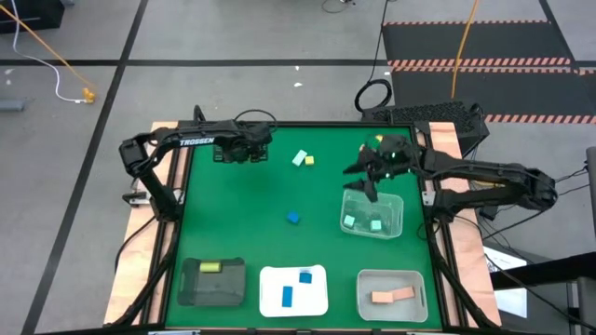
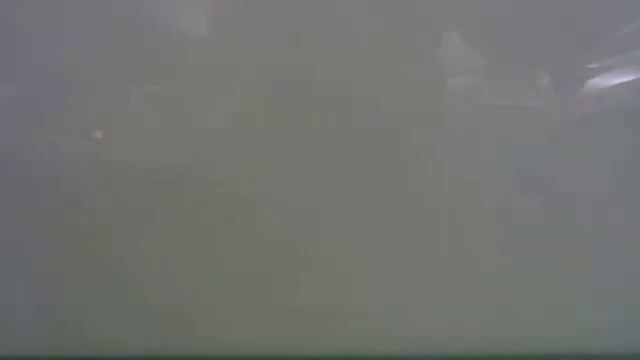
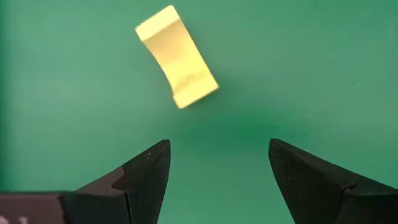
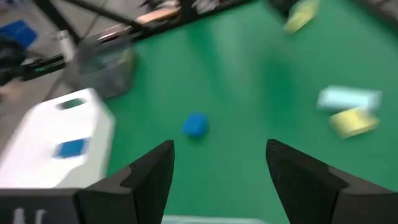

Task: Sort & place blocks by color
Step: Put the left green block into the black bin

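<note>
Left claw point(image 1: 244, 151) hangs over the far left part of the green tabletop point(image 1: 242, 223), fingers spread, nothing between them. Its wrist view shows a yellow bar point(image 3: 176, 56) lying flat on the green just ahead of the fingertips, apart from them.

Near edge, left: dark tray point(image 1: 212, 281) holding one yellow-green block point(image 1: 210, 267).

Centre: white tray point(image 1: 293, 290) with two blue blocks point(image 1: 288, 296), one larger, one small. A loose blue cube point(image 1: 293, 218) sits alone on the green, mid-tabletop. Farther back, a mint block point(image 1: 300, 158) and a yellow block point(image 1: 309, 161) lie side by side, touching or nearly so.

Right: clear tray point(image 1: 373, 213) with two mint blocks point(image 1: 350, 221) inside. Right claw point(image 1: 371, 191) hangs at the far rim of that tray, fingers spread, empty. Near right corner: a grey tray point(image 1: 392, 295) holding tan-pink blocks point(image 1: 392, 296).

Low view is fogged over; nothing readable.
</note>
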Robot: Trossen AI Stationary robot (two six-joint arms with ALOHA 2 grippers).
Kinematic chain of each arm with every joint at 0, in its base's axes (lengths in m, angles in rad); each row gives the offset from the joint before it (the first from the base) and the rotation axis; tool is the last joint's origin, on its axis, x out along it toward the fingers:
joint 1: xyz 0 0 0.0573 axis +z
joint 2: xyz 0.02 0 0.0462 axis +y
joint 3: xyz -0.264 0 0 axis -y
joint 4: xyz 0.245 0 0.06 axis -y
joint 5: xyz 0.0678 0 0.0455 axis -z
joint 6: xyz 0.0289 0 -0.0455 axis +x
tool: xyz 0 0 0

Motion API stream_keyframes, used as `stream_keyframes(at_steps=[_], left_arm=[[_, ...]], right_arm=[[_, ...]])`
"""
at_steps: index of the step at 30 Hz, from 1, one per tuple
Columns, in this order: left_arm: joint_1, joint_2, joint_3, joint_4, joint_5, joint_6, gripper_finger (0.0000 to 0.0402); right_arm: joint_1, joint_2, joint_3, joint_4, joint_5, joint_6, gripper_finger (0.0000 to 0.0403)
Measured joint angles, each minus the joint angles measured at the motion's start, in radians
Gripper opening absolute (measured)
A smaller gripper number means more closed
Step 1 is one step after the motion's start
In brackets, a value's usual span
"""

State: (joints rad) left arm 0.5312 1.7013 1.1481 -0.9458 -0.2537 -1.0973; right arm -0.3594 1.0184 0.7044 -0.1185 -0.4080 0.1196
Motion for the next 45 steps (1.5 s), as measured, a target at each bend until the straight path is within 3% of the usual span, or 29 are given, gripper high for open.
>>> stream_keyframes(at_steps=[9, 21, 34, 38, 45], left_arm=[[0.021, -0.001, 0.0, 0.035, -0.004, -0.206, 0.0273], [0.075, 0.064, 0.0, 0.071, -0.004, -0.294, 0.0273], [0.163, 0.14, 0.0, 0.107, 0.025, -0.258, 0.0271], [0.188, 0.14, 0.0, 0.104, 0.037, -0.219, 0.0232], [0.207, 0.138, 0.002, 0.103, 0.074, -0.128, 0.0078]], right_arm=[[-0.27, -0.06, 0.0, 0.068, -0.171, -0.229, 0.0244], [-0.5, -0.106, 0.0, 0.113, -0.176, -0.376, 0.0244], [-0.627, -0.098, 0.0, 0.156, -0.171, -0.396, 0.0244], [-0.652, -0.098, 0.0, 0.155, -0.17, -0.397, 0.0244], [-0.663, -0.098, 0.0, 0.153, -0.164, -0.395, 0.0244]])
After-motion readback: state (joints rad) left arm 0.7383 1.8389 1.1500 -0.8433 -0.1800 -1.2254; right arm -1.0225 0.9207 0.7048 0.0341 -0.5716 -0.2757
